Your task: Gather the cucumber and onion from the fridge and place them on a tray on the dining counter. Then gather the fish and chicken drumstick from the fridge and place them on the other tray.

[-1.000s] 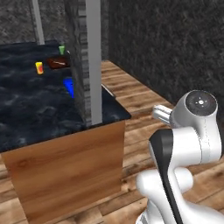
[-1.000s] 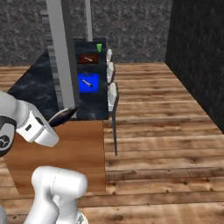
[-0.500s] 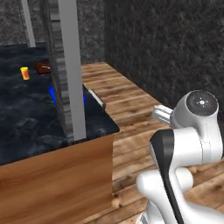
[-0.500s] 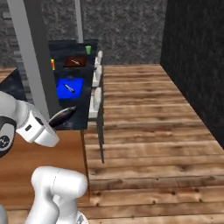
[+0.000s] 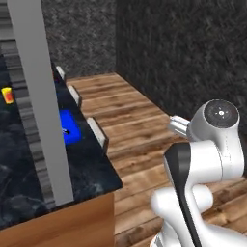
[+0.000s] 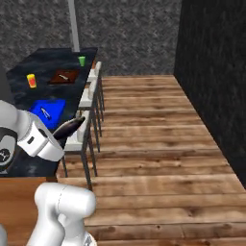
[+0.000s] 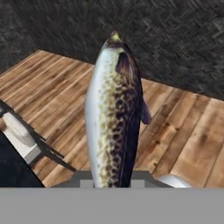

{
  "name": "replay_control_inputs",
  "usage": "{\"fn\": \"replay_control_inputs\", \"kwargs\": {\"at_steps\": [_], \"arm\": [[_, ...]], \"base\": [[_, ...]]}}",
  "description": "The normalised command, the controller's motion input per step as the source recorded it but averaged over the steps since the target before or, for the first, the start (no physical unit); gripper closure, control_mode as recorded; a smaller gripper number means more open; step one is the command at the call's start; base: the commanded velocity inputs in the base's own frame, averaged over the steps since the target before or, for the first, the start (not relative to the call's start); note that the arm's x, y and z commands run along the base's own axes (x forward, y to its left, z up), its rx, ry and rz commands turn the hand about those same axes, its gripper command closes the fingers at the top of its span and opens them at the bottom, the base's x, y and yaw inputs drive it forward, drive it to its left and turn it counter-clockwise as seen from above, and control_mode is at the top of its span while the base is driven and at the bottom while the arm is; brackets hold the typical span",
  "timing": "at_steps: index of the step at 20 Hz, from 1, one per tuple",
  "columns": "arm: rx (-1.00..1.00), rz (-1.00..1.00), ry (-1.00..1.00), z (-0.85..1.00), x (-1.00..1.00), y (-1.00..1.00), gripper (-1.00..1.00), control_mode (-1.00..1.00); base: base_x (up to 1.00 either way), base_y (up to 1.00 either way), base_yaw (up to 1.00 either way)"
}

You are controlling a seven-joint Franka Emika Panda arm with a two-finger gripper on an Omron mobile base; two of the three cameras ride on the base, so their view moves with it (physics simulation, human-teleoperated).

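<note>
Fish, silvery, brown-speckled, long-bodied, sits clamped in my gripper, jaws shut narrow on it and head pointing away, so it rides steady while the base drives. Past it, the black marbled dining counter w/ bright blue tray and, I think, the dark reddish-brown tray. Vs a sec ago: views swung, counter nearer.

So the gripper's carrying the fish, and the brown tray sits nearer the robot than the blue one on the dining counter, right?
Not quite. The gripper is carrying the fish, but the order is reversed: in the right base view the blue tray lies nearer the robot on the dining counter, and the brown tray sits farther along it.
</note>
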Motion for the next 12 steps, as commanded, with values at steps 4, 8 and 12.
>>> {"fn": "replay_control_inputs", "kwargs": {"at_steps": [4, 8, 12], "arm": [[0.0, 0.0, 0.0, 0.0, 0.0, 0.0, 1.0, 1.0], [0.0, 0.0, 0.0, 0.0, 0.0, 0.0, 1.0, 1.0], [0.0, 0.0, 0.0, 0.0, 0.0, 0.0, 1.0, 1.0]], "base": [[0.98, -0.48, 0.13], [0.83, -0.63, 0.14], [0.79, -0.7, 0.14]]}}
